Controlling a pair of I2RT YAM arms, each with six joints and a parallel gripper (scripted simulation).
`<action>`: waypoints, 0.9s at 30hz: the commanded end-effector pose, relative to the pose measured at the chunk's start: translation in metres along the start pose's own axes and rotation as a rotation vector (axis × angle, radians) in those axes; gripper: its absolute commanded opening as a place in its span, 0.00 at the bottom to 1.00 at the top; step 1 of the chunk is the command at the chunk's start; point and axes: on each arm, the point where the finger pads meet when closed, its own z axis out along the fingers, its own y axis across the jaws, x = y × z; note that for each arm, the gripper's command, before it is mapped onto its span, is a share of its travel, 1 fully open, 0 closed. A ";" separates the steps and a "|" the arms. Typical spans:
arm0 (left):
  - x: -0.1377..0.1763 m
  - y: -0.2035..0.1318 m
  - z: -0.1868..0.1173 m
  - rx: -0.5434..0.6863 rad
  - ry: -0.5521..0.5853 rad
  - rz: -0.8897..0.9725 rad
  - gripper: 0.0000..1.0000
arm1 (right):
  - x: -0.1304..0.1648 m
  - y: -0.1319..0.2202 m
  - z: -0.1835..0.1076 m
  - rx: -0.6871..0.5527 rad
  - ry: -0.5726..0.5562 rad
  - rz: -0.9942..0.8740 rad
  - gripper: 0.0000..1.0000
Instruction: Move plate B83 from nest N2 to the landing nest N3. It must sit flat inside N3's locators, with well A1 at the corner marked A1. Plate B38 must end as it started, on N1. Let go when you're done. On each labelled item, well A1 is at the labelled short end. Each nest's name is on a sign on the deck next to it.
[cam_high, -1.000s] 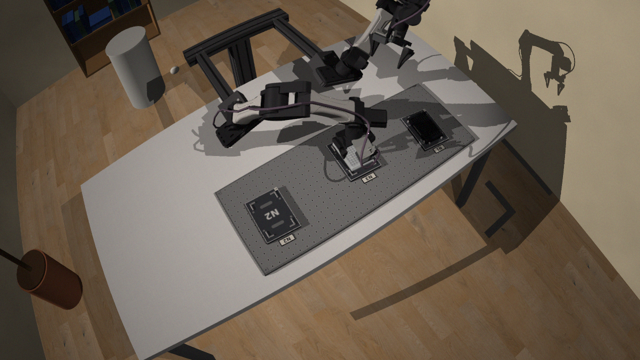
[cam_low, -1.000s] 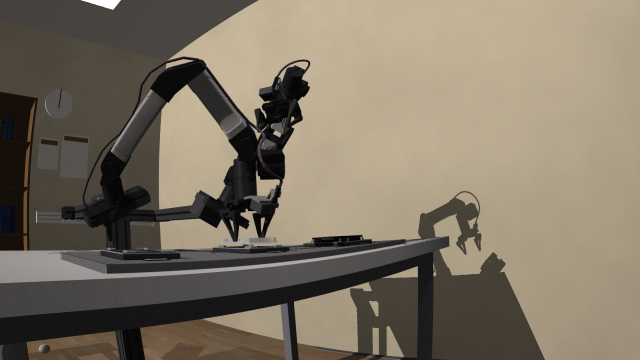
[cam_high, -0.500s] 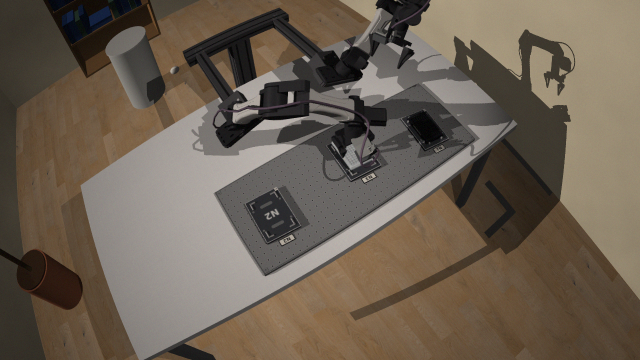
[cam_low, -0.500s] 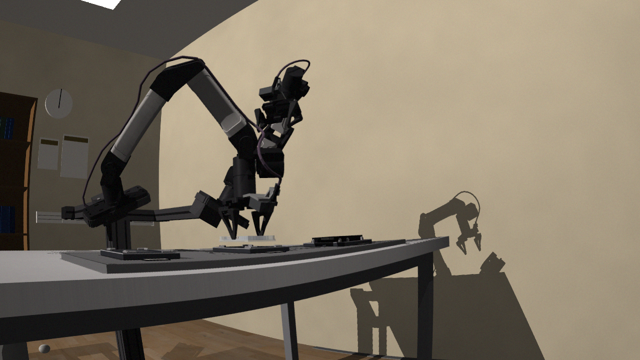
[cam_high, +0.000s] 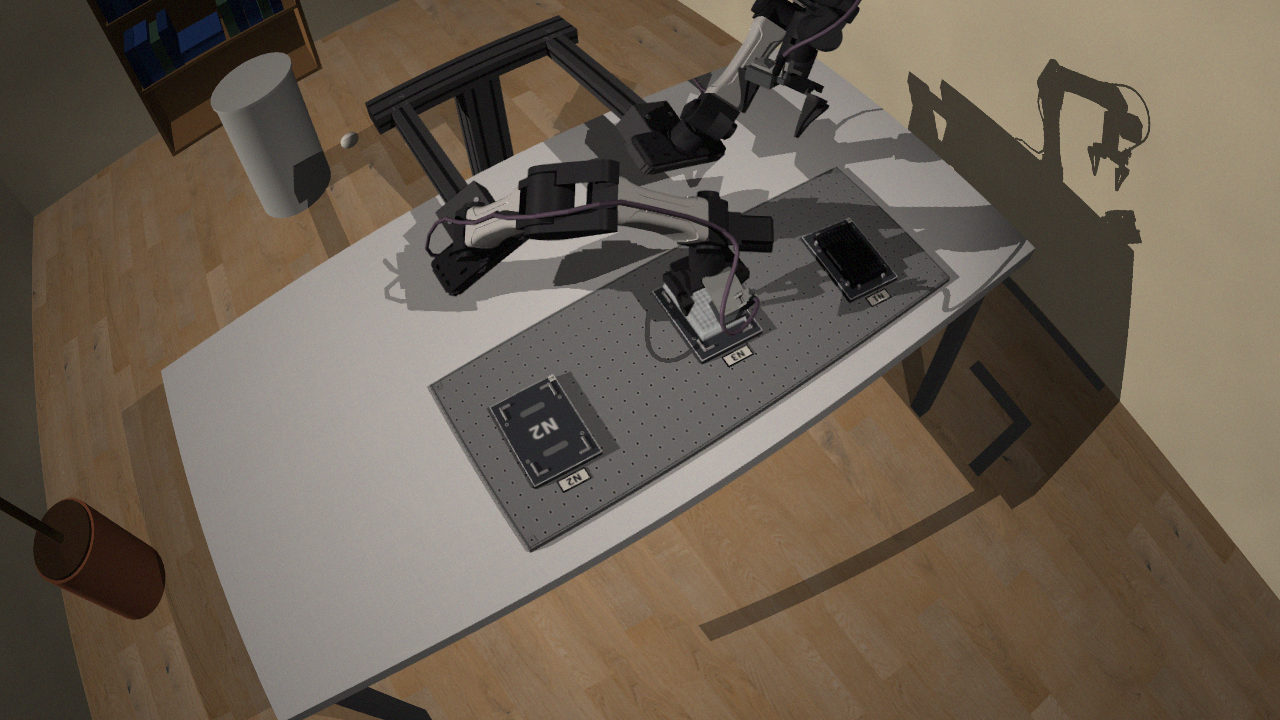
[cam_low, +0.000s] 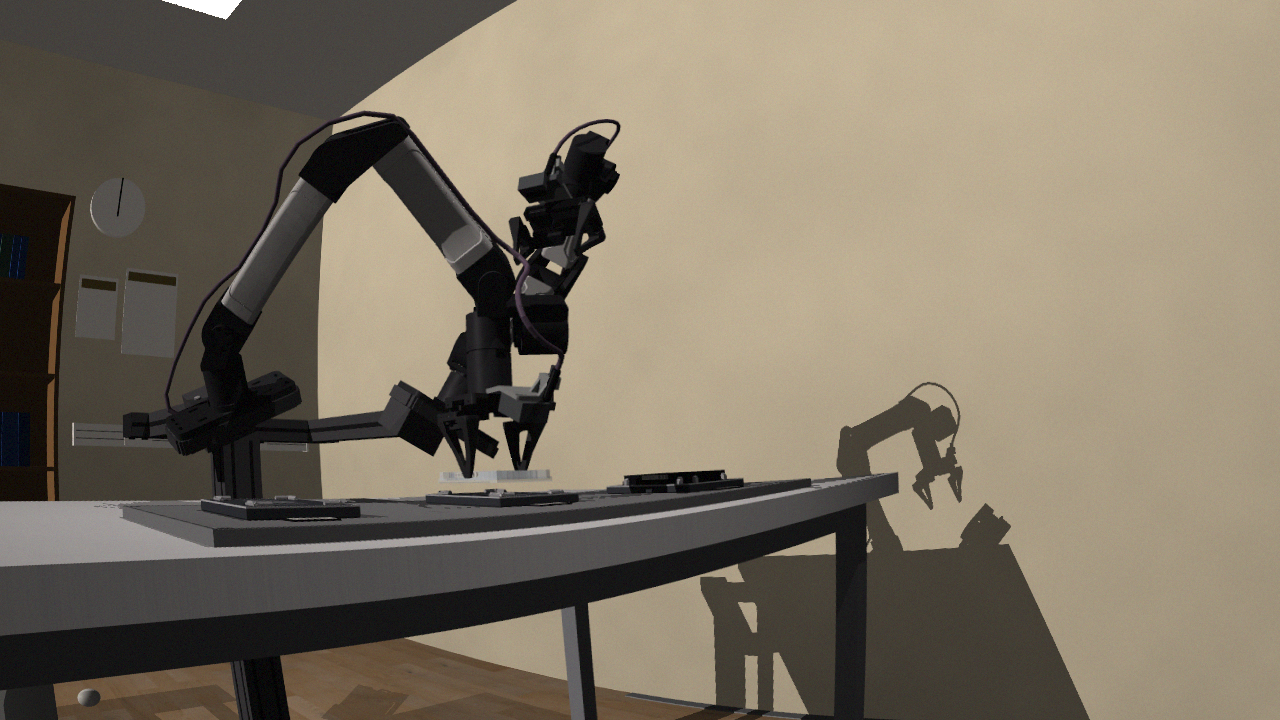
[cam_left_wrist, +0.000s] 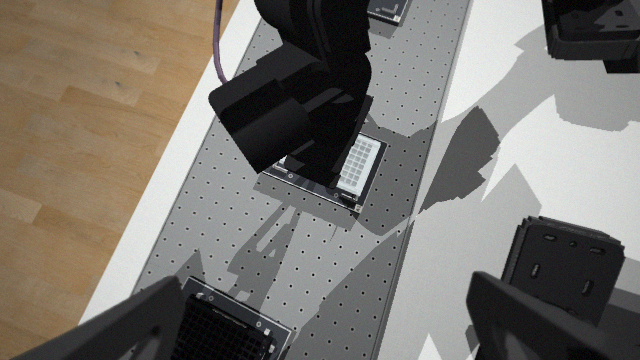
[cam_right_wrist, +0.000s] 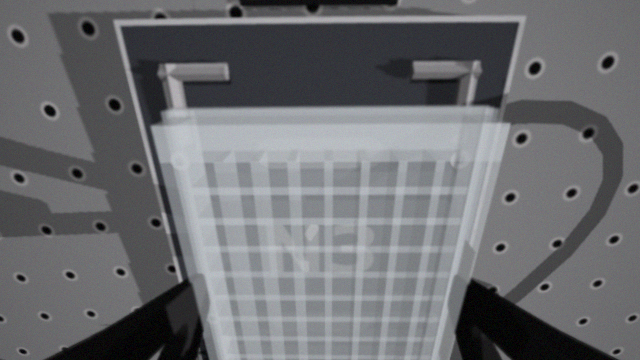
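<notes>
You have B83 (cam_high: 700, 315) (cam_low: 494, 476) (cam_left_wrist: 359, 162) (cam_right_wrist: 325, 200) in the right gripper (cam_high: 711, 304) (cam_low: 494, 471) (cam_left_wrist: 327, 151) (cam_right_wrist: 328, 288), its jaws well apart yet closed on the plate's two long sides; that grip leaves the short ends free to line up with the locators (cam_right_wrist: 445, 70). The plate is above N3 (cam_high: 751, 333) (cam_low: 501, 499) (cam_left_wrist: 315, 190) (cam_right_wrist: 320, 45), near it and roughly level, with a gap beneath in the exterior view: not seated. Its identity is inferred, no label being legible, from bare N2 (cam_high: 544, 428) (cam_low: 277, 510) (cam_left_wrist: 385, 16) and the task. You cannot confirm well A1's corner from these views. In the right wrist view the plate's near-level end appears short of the locators beyond it; height may account for some of that, so alignment should be checked before lowering. A skewed descent could leave an edge riding on a locator. The left gripper (cam_high: 771, 121) (cam_low: 547, 268) (cam_left_wrist: 325, 288) is wide open, holding nothing, and raised away from the work, presumably to avoid interference. B38 (cam_high: 850, 255) (cam_low: 675, 477) (cam_left_wrist: 220, 335) rests on N1 (cam_high: 870, 287) (cam_low: 626, 489), as required. Your release should wait for flat seating.
</notes>
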 end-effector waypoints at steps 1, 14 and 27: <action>-0.002 0.001 -0.002 0.004 -0.005 0.000 1.00 | -0.020 0.003 -0.014 -0.034 -0.027 0.028 0.80; -0.002 0.001 -0.002 0.004 -0.005 0.000 1.00 | -0.008 0.006 -0.009 -0.025 -0.019 0.009 0.80; -0.002 0.001 -0.002 0.004 -0.005 0.000 1.00 | -0.010 0.008 0.012 -0.030 0.005 0.010 0.80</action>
